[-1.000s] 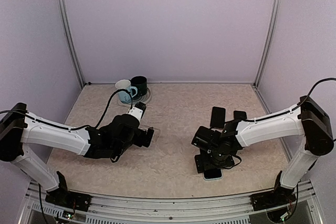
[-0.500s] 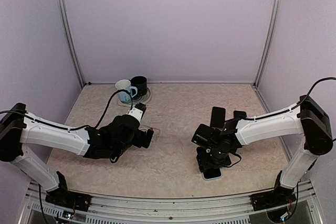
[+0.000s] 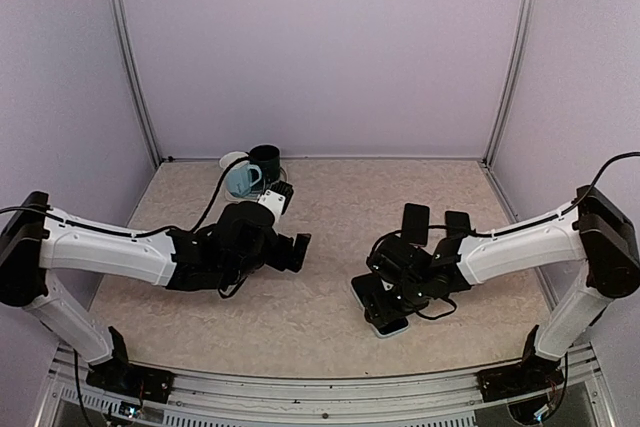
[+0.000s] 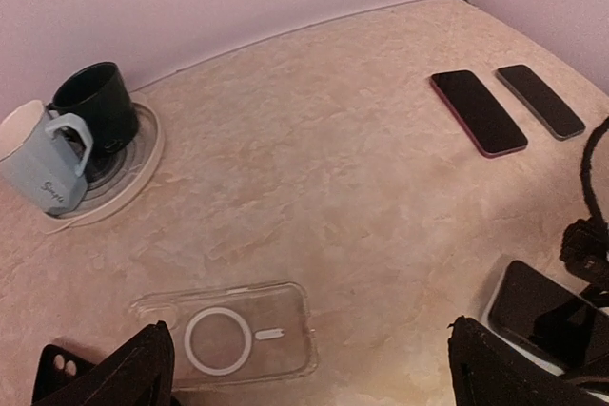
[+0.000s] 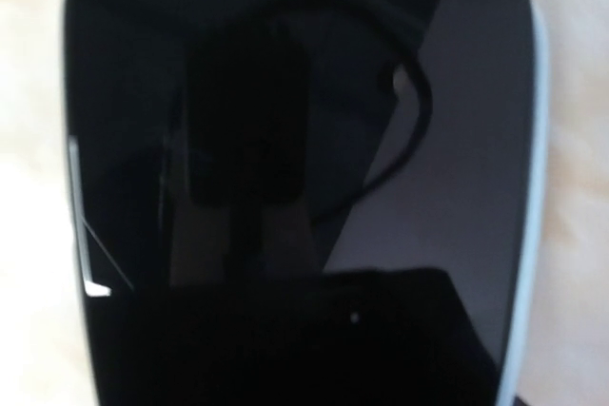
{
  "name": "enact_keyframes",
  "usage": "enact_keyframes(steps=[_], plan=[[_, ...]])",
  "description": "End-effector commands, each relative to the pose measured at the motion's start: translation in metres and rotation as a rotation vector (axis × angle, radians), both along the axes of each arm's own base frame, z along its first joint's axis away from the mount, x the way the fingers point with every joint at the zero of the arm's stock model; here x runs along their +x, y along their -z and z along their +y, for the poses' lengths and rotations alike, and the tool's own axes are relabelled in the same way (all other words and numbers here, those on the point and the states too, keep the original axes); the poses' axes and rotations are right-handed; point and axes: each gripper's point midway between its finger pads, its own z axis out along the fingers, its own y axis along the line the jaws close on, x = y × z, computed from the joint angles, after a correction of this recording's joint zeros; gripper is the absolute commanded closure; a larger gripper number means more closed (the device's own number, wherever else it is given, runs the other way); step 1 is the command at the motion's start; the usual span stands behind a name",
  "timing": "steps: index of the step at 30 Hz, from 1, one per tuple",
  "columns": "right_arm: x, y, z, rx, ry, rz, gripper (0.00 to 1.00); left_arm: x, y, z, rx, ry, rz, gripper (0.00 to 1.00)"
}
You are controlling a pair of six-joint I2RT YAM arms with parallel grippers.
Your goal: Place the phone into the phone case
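Judging from this, nearly all is left: the phone (image 3: 388, 324) is under my right gripper (image 3: 397, 297), clamped or not I cannot tell, well apart from the empty phone case (image 4: 233, 335) below my left gripper (image 4: 306, 354), fingers wide apart

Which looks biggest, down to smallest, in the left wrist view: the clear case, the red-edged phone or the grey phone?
1. clear case, though it lies nearest the camera.
2. red-edged phone.
3. grey phone, only slightly smaller, mostly narrower; both phones lie about equally far away.
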Motion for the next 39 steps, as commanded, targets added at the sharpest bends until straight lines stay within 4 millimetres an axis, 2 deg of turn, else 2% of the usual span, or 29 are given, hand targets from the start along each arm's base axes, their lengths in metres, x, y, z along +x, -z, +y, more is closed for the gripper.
enact_keyframes(steps=[1, 4, 8, 12, 19, 22, 26, 30, 33, 37, 39], plan=[[0.033, -0.031, 0.04, 0.165, -0.07, -0.193, 0.6, -0.001, 0.0, -0.04, -0.186, 0.155, 0.111, 0.01], [0.037, -0.025, 0.038, 0.134, -0.065, -0.198, 0.61, 0.002, 0.008, -0.057, -0.312, 0.243, 0.231, 0.01], [0.037, -0.02, 0.035, 0.12, -0.052, -0.19, 0.63, 0.006, 0.024, -0.068, -0.388, 0.275, 0.338, 0.01], [0.039, -0.033, 0.038, 0.166, -0.06, -0.234, 0.63, 0.005, 0.031, -0.079, -0.443, 0.328, 0.395, 0.01], [0.051, -0.057, 0.057, 0.237, -0.145, -0.361, 0.63, 0.0, 0.013, -0.088, -0.677, 0.441, 0.451, 0.01], [0.058, -0.063, 0.057, 0.228, -0.149, -0.413, 0.63, 0.004, 0.014, -0.089, -0.705, 0.424, 0.467, 0.01], [0.061, -0.081, 0.063, 0.278, -0.165, -0.47, 0.63, 0.011, 0.029, -0.088, -0.719, 0.357, 0.509, 0.01], [0.063, -0.092, 0.064, 0.291, -0.172, -0.506, 0.64, 0.009, 0.024, -0.09, -0.759, 0.368, 0.507, 0.01], [0.064, -0.097, 0.065, 0.297, -0.185, -0.524, 0.64, 0.008, 0.028, -0.093, -0.778, 0.368, 0.526, 0.01], [0.066, -0.105, 0.067, 0.309, -0.19, -0.551, 0.64, 0.008, 0.03, -0.097, -0.797, 0.38, 0.548, 0.13], [0.066, -0.11, 0.068, 0.314, -0.199, -0.566, 0.63, 0.005, 0.027, -0.1, -0.811, 0.408, 0.554, 0.24]])
